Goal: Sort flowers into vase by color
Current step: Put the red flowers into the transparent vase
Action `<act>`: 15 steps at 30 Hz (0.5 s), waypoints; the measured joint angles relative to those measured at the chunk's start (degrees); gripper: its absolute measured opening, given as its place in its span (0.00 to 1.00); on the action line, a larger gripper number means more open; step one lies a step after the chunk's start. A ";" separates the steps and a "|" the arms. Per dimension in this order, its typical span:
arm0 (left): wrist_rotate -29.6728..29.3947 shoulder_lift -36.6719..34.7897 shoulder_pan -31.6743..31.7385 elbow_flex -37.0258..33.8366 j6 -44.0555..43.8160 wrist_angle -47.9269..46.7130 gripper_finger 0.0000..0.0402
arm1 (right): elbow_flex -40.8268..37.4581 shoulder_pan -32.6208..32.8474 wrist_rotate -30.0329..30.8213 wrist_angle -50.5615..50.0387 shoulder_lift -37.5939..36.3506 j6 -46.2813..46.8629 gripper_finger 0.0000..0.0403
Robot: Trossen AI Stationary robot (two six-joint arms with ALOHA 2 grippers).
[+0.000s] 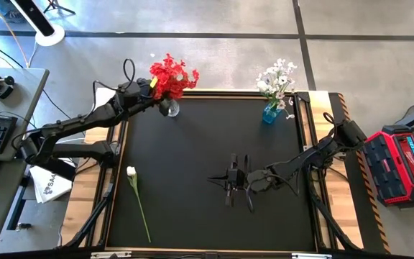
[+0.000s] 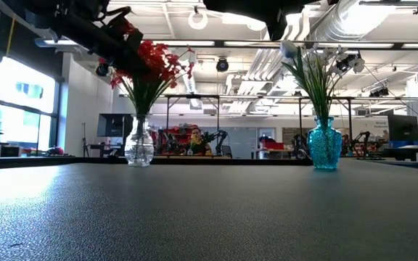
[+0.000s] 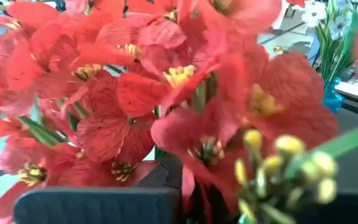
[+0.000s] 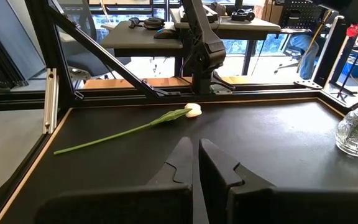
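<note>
At upper left, the left gripper (image 1: 152,94), fingers unreadable, hovered in the red flowers (image 1: 172,75) over their vase (image 1: 169,108), risking tipping it; the right gripper (image 1: 230,178) rested clenched mid-table.

Dark jointed arms (image 1: 70,126) — apparently cabled.

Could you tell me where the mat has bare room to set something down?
Bare: the mat's middle, between the clear vase, blue vase and right gripper, and the strip between the white flower and that gripper. Crowded: the clear vase's corner, where the left gripper sits in the red flowers.
</note>
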 joint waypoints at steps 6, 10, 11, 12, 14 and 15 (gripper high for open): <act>-0.08 -3.54 -0.12 -0.04 0.71 -2.60 0.26 | 0.00 -0.01 -0.02 0.00 0.00 0.20 0.00; 1.03 -5.79 -0.21 -0.04 0.79 -5.31 0.42 | 0.00 0.00 0.00 0.00 0.00 -0.24 0.00; 1.84 -6.18 -0.21 -0.04 0.79 -5.43 0.45 | 0.00 0.00 -0.02 0.00 0.00 -0.30 0.00; 2.64 -6.66 -0.20 -0.04 0.78 -5.65 0.48 | 0.00 0.00 -0.02 0.00 0.00 -0.35 0.00; 3.88 -7.81 -0.21 -0.04 0.79 -5.56 0.52 | 0.00 0.00 -0.02 0.00 0.00 -0.42 0.00; 4.52 -8.46 -0.21 -0.04 0.79 -5.50 0.54 | 0.00 0.00 -0.02 0.00 0.00 -0.42 0.00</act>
